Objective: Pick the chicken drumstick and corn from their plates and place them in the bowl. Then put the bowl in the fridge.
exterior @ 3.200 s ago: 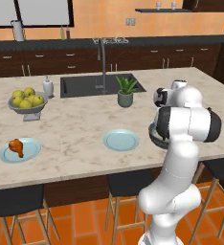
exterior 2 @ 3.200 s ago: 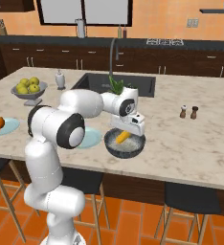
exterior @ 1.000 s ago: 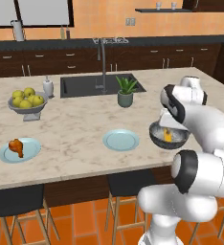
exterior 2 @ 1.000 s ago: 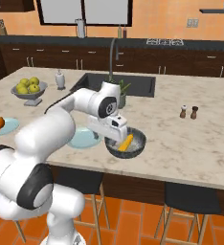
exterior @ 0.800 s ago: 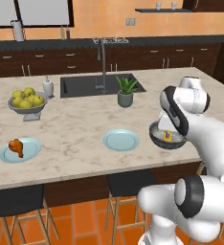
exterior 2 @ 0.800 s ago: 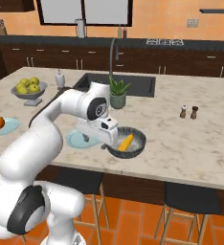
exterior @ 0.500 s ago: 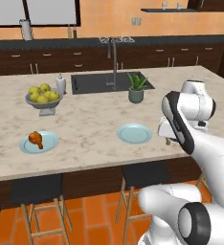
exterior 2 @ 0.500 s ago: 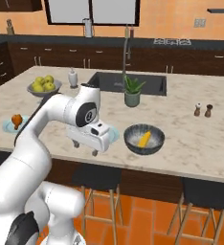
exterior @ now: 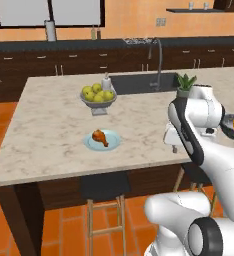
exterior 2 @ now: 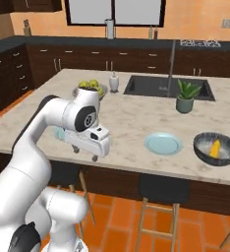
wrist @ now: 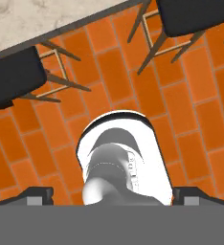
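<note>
The chicken drumstick (exterior: 99,136) lies on a pale blue plate (exterior: 112,145) near the counter's front edge. The corn (exterior 2: 215,147) rests inside the dark grey bowl (exterior 2: 204,153), also seen at the right edge of the left base view as bowl (exterior: 229,131). A second plate (exterior 2: 163,143) sits bare, left of the bowl. My gripper (exterior 2: 85,153) hangs open over the counter's front edge, to the right of the drumstick's plate, holding nothing. Its dark fingertips (wrist: 37,195) stand wide apart, pointing down at the floor. The fridge is out of view.
A grey footed fruit bowl (exterior: 97,101) with apples stands behind the drumstick. A potted plant (exterior 2: 185,97) and the sink (exterior 2: 147,85) with its faucet lie at the back. Black stools (wrist: 16,79) stand under the counter edge on the orange tile floor.
The base has driven left, so the whole scene has shifted right. My open gripper has left the bowl, with the corn in it, and swung to the counter's front edge.
</note>
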Motion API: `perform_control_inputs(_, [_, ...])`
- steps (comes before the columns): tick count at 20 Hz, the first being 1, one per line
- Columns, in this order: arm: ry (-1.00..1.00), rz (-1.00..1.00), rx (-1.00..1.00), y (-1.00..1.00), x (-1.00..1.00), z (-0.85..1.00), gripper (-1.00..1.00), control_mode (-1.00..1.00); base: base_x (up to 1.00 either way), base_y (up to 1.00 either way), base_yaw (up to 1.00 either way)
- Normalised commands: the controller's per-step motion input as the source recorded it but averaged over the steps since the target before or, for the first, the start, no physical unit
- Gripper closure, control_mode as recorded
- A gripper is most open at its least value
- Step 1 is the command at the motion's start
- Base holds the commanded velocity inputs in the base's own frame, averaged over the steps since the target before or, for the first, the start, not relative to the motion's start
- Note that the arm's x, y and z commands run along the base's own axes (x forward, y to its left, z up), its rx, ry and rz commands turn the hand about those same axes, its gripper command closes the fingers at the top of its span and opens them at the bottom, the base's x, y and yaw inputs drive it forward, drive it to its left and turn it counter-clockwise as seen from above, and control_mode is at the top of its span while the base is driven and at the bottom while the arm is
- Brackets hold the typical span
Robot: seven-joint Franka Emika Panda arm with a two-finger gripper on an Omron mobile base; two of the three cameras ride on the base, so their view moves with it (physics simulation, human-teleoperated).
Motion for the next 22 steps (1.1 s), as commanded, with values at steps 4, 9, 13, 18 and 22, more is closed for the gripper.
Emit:
perform_control_inputs(4, [0.00,0.00,0.00,0.00,0.00,0.00,-1.00,1.00,0.05,1.00,0.00])
perform_control_inputs(9, [0.00,0.00,0.00,0.00,0.00,0.00,-1.00,1.00,0.65,0.21,0.00])
perform_control_inputs(13, [0.00,0.00,0.00,0.06,0.13,0.00,-1.00,-1.00,0.46,0.21,0.00])
perform_control_inputs(18, [-0.01,0.12,-0.01,0.44,0.94,-0.04,-1.00,-1.00,0.00,0.00,0.00])
perform_control_inputs(22, [-0.04,0.32,-0.07,0.19,0.67,-0.24,-1.00,-1.00,0.00,0.00,0.00])
